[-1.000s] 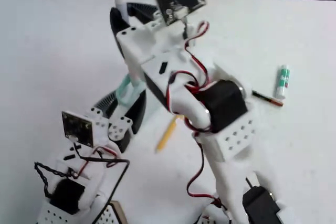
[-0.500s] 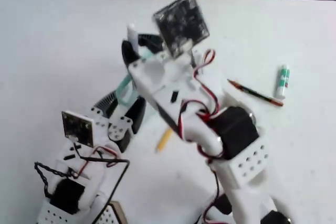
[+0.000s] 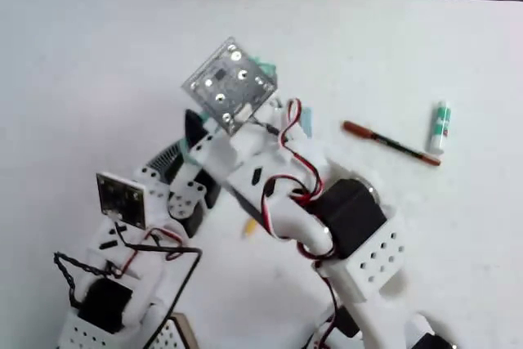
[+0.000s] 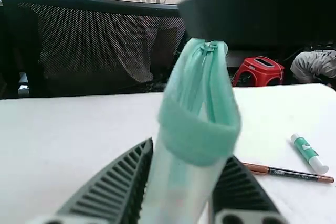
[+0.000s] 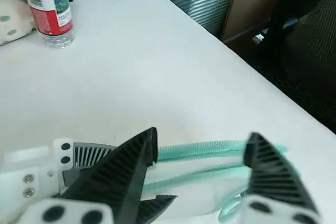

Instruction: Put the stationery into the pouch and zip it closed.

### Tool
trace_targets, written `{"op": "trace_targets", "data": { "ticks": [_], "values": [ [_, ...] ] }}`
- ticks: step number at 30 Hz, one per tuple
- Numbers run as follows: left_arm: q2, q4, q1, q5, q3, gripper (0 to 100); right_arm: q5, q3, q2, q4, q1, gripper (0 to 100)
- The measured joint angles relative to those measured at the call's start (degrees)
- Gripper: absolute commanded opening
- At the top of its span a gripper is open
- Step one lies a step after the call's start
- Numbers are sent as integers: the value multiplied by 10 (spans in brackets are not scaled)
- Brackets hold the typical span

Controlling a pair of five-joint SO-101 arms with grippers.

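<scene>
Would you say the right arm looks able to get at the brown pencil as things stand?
Probably yes: the right gripper is open over the pouch, and the brown pencil lies uncovered on the table beside that arm, with nothing between them.

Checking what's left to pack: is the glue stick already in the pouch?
No, the glue stick lies on the table beside the pencil, outside the pouch.
</scene>
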Motion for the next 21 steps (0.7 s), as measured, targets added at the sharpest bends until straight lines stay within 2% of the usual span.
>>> {"op": "trace_targets", "data": {
  "ticks": [4,8,11,15,18,21],
  "values": [
    [0,0,0,0,0,95,-5,0,0,5,34,295],
    [0,-3,0,0,6,76,-7,4,-20,11,111,253],
    [0,-3,0,-16,9,76,-7,8,-39,13,220,220],
    [0,-3,0,-33,10,76,-9,84,-39,-14,396,207],
    [0,-11,0,-34,15,52,-9,192,-16,-86,505,207],
    [0,-47,-3,-40,35,23,-9,316,19,-185,577,207]
  ]
}}
